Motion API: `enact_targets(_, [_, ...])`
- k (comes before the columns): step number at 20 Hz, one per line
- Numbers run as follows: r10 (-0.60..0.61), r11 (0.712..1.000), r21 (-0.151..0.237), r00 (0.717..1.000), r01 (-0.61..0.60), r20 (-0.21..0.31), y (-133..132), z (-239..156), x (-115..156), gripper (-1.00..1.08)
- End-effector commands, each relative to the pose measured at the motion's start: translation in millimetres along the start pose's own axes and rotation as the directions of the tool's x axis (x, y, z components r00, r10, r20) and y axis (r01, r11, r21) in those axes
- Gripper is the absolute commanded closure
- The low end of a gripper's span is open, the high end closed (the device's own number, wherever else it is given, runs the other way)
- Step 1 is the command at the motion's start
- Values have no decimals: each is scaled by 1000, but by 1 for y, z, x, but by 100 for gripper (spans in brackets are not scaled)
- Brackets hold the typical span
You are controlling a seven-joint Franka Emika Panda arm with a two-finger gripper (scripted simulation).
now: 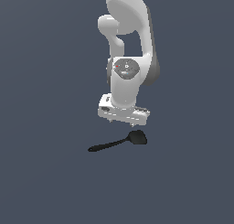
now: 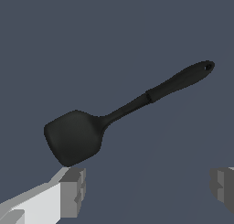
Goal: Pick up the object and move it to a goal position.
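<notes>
Bare dark floor (image 1: pixel 45 182) on all sides, open for approach from any direction. Only item down there: black spatula (image 1: pixel 119 142), lying flat, head toward exterior view's right. Gripper (image 1: pixel 122 122) just above it, apart from it, fingers (image 2: pixel 73 191) spread wide with clear gap between. Nothing between fingertips and spatula. Nothing blocks straight-down access from above.

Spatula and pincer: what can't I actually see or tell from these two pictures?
- Goal spot: no marker shows in either view, so where the spatula should go cannot be told.
- Pincer: in the wrist view its fingers are cut off by the picture's edges; in the exterior view they are too small to make out.
- Arm: its upper part is cut off by the exterior view's top edge.
</notes>
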State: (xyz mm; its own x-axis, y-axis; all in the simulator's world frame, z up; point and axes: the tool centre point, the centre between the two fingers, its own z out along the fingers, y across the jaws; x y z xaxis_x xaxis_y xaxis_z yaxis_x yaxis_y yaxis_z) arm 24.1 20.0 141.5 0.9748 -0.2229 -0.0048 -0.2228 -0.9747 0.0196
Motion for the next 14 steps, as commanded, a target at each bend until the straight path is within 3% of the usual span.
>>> enact_targets(1, [75, 997, 3, 997, -75, 2, 0, 5, 4, -92])
enact_targets(7, [251, 968, 9, 968, -251, 6, 0, 18, 14, -92])
enact_targets(14, [445, 895, 13, 895, -446, 11, -1, 33, 25, -92])
